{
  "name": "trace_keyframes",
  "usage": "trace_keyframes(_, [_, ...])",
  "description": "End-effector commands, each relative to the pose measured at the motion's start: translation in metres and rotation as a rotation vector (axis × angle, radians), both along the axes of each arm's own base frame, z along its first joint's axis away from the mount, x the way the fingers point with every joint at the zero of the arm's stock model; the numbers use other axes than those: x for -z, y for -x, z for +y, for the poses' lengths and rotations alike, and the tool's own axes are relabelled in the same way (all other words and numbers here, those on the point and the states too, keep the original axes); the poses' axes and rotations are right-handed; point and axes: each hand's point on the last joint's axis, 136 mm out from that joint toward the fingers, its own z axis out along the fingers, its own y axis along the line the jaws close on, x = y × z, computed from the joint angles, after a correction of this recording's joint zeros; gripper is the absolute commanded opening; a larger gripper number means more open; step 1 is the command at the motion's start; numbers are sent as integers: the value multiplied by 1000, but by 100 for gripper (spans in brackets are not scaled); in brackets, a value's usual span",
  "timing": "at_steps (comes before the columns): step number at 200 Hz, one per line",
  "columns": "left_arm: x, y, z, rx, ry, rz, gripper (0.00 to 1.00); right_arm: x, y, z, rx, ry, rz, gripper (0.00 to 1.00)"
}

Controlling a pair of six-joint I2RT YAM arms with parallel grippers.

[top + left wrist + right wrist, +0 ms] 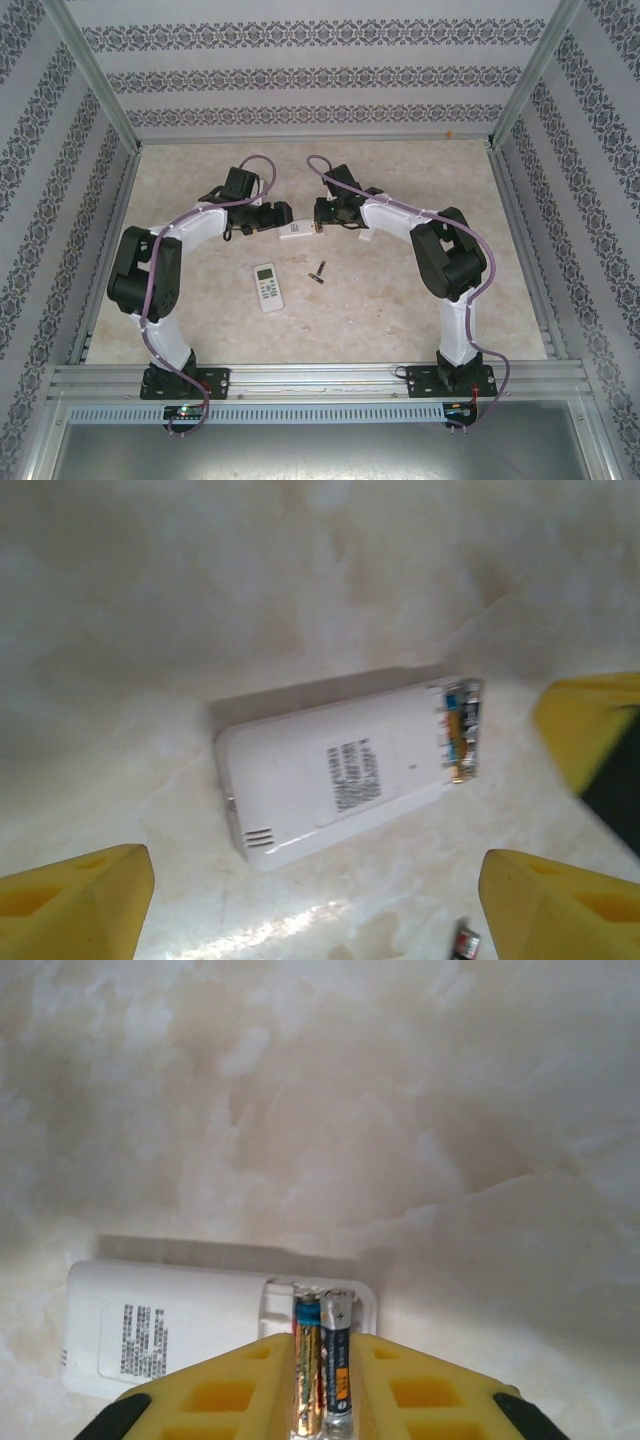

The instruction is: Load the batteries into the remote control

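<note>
A white remote (296, 233) lies face down between my two grippers, label side up (340, 770). Its battery compartment (318, 1295) is uncovered at one end, and two batteries (325, 1360) lie side by side in it, one gold, one blue (460, 730). My right gripper (325, 1345) hangs just above them, its yellow fingers (430, 1380) drawn in to a narrow slit through which the batteries show. My left gripper (315, 880) is open beside the remote's long edge, holding nothing. A loose battery (465, 942) lies on the table near its right finger.
A second white remote (268, 287) lies face up nearer the arm bases. Small dark loose batteries (320, 271) lie just right of it. Patterned walls and metal rails (300, 372) enclose the marbled table (400, 300).
</note>
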Motion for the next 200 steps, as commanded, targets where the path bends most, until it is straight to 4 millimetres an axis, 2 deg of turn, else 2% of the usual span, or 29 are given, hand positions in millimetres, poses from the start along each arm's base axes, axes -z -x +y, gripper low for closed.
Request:
trace_keyframes(1, [6, -5, 3, -8, -15, 31, 77, 6, -6, 1, -1, -2, 19, 21])
trace_keyframes(68, [22, -18, -1, -5, -17, 50, 60, 25, -7, 6, -13, -5, 57, 18])
trace_keyframes(146, [42, -12, -5, -4, 8, 99, 54, 42, 8, 4, -22, 6, 101, 13])
trace_keyframes(200, [47, -7, -7, -5, 34, 116, 52, 61, 30, 7, -46, 35, 150, 13])
